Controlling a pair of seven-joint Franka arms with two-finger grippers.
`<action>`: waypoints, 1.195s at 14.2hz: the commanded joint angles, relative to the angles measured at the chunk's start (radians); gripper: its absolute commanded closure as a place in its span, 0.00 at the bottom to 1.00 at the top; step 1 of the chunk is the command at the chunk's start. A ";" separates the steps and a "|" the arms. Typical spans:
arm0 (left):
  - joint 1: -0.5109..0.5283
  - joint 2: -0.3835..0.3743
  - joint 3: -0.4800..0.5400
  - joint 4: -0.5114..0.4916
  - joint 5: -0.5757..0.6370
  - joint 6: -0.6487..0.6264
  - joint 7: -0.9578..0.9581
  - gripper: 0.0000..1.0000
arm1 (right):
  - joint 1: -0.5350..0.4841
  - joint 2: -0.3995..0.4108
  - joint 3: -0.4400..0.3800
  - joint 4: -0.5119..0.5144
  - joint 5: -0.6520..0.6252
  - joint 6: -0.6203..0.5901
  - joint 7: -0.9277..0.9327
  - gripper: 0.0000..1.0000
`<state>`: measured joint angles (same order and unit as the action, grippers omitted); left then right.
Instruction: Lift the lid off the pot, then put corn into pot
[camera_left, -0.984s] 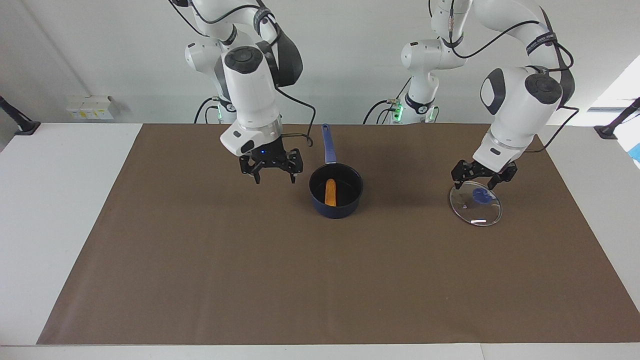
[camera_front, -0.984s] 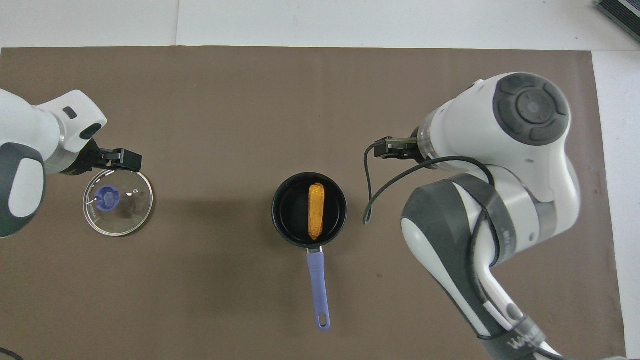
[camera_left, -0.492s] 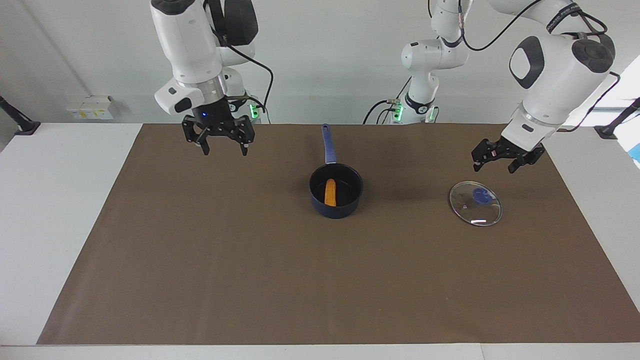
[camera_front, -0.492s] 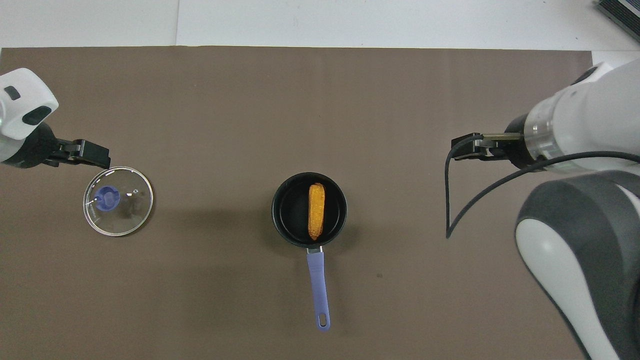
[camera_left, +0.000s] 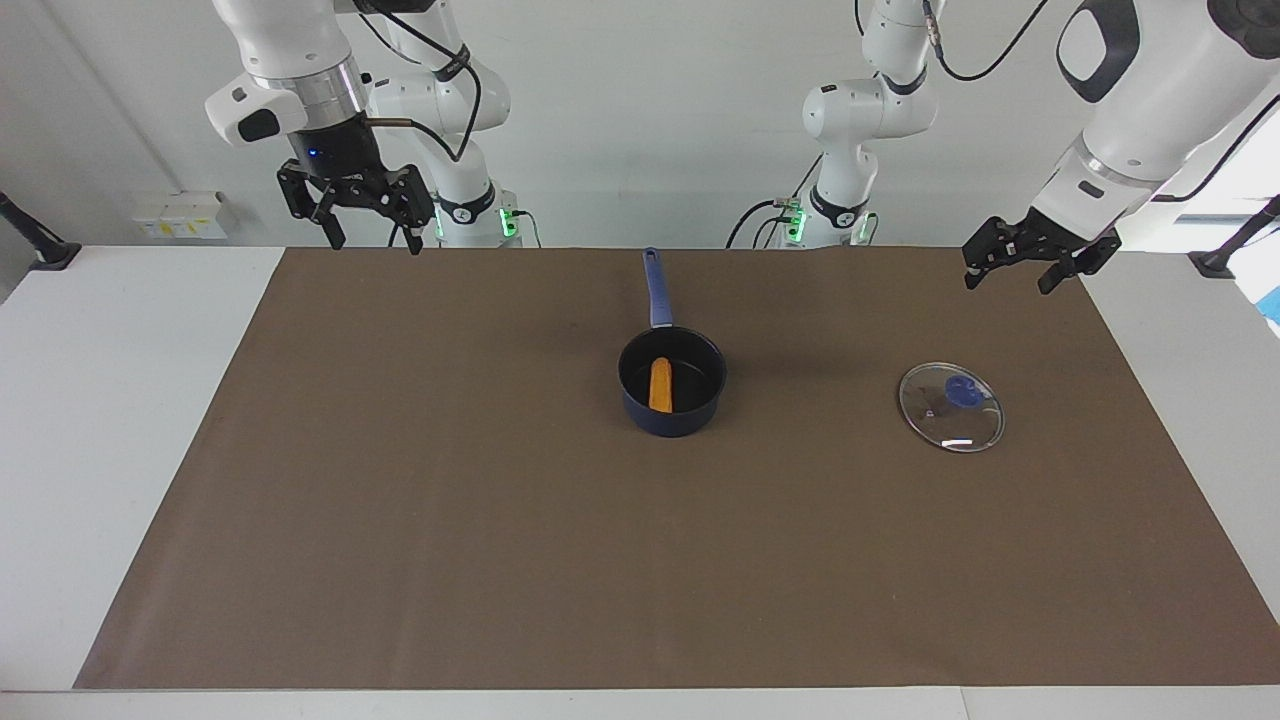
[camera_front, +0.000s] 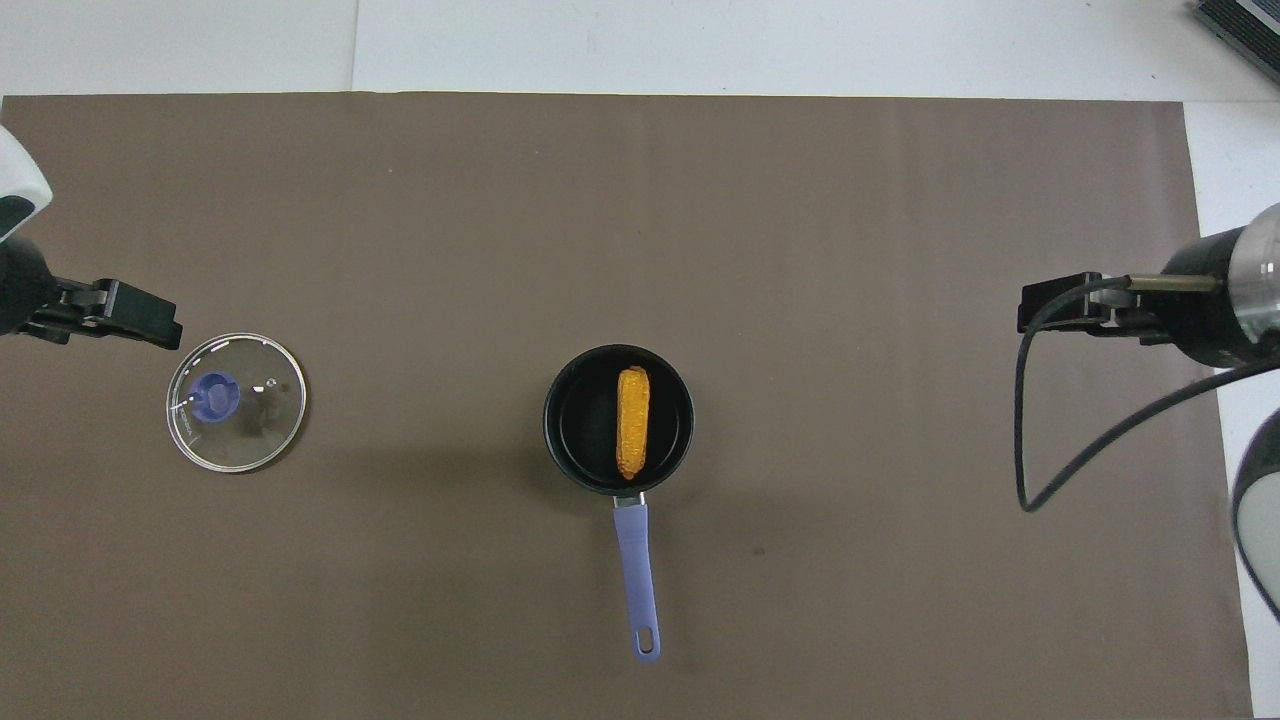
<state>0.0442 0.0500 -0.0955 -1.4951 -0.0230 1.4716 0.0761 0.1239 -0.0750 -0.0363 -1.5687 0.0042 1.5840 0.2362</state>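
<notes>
The dark navy pot (camera_left: 672, 421) stands uncovered on the brown mat, its blue handle (camera_left: 656, 285) pointing toward the robots. The orange-yellow corn (camera_left: 660, 386) lies inside it, and also shows in the overhead view (camera_front: 632, 422) within the pot's black inside (camera_front: 575, 425). The glass lid (camera_left: 950, 407) with its blue knob lies flat on the mat toward the left arm's end; it also shows in the overhead view (camera_front: 236, 402). My left gripper (camera_left: 1007, 284) (camera_front: 140, 322) is open and empty, raised beside the lid. My right gripper (camera_left: 373, 245) is open and empty, raised high over the mat's edge (camera_front: 1045, 305).
The brown mat (camera_left: 500, 560) covers most of the white table. A small white box (camera_left: 180, 215) sits at the table's edge near the wall, toward the right arm's end. A black cable (camera_front: 1030, 440) hangs from the right wrist.
Both arms have risen and drawn apart. The right gripper left the pot's side for the mat's edge. The left gripper lifted off the lid. Pot, corn and lid have not moved.
</notes>
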 joint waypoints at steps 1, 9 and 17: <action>0.005 -0.012 0.000 -0.010 -0.008 -0.005 0.016 0.00 | -0.032 -0.002 -0.005 0.033 0.013 -0.053 -0.064 0.00; 0.005 -0.001 -0.004 0.018 0.054 -0.043 0.028 0.00 | -0.030 -0.009 -0.048 -0.027 0.028 -0.056 -0.179 0.00; 0.012 -0.012 -0.004 0.010 0.043 -0.022 0.020 0.00 | -0.029 -0.039 -0.047 -0.077 0.010 -0.025 -0.219 0.00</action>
<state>0.0482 0.0453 -0.0949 -1.4937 0.0091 1.4595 0.0882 0.1057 -0.0851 -0.0885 -1.6135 0.0137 1.5350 0.0484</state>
